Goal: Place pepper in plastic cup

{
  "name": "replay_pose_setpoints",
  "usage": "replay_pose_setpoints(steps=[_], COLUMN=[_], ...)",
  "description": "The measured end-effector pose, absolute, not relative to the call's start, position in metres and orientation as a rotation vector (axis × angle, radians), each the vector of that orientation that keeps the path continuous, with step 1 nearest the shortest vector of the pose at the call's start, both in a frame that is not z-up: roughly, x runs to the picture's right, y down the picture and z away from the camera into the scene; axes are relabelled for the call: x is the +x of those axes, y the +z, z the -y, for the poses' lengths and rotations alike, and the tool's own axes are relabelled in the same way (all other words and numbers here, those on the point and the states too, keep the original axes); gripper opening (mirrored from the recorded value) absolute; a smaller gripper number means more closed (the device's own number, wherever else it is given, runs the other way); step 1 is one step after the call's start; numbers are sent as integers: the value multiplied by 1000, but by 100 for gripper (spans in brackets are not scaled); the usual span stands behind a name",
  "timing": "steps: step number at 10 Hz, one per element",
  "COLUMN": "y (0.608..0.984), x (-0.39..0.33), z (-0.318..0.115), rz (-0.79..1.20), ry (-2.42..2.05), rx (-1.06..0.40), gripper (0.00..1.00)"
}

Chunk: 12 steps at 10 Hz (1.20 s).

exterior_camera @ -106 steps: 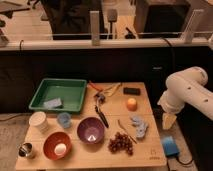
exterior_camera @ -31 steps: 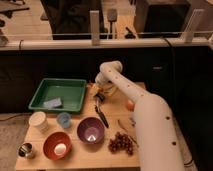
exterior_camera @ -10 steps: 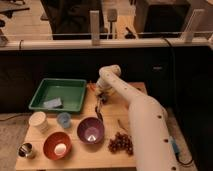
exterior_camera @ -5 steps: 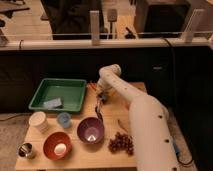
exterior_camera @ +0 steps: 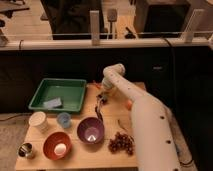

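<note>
Tabletop [exterior_camera: 90, 156]: gripper [exterior_camera: 102, 96] shut, seemingly on pepper [exterior_camera: 96, 86].

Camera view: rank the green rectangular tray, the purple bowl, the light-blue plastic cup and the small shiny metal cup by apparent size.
1. green rectangular tray
2. purple bowl
3. light-blue plastic cup and small shiny metal cup look alike, unranked.
The gripper, shut, sits right of the tray.

The one camera looked down steeply from the near side of the table [exterior_camera: 79, 156], facing the far partition [exterior_camera: 95, 34], far enough to take in the whole tabletop; the gripper [exterior_camera: 102, 98] sat mid-frame, beside the green tray [exterior_camera: 65, 92]
</note>
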<state>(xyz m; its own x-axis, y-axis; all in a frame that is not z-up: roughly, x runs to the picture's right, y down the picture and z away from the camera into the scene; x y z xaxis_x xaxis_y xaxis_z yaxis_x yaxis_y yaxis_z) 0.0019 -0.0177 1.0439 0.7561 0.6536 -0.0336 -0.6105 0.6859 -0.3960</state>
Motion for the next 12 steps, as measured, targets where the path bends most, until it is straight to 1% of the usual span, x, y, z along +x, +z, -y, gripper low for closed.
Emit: replay_pose_setpoints(steps=[3, 6, 12], y=[1027, 995, 938], x=[32, 42, 26], z=[35, 53, 49], rz=[184, 259, 543], ry=[737, 691, 387], rx=[-377, -370, -427], gripper=[0, 0, 0])
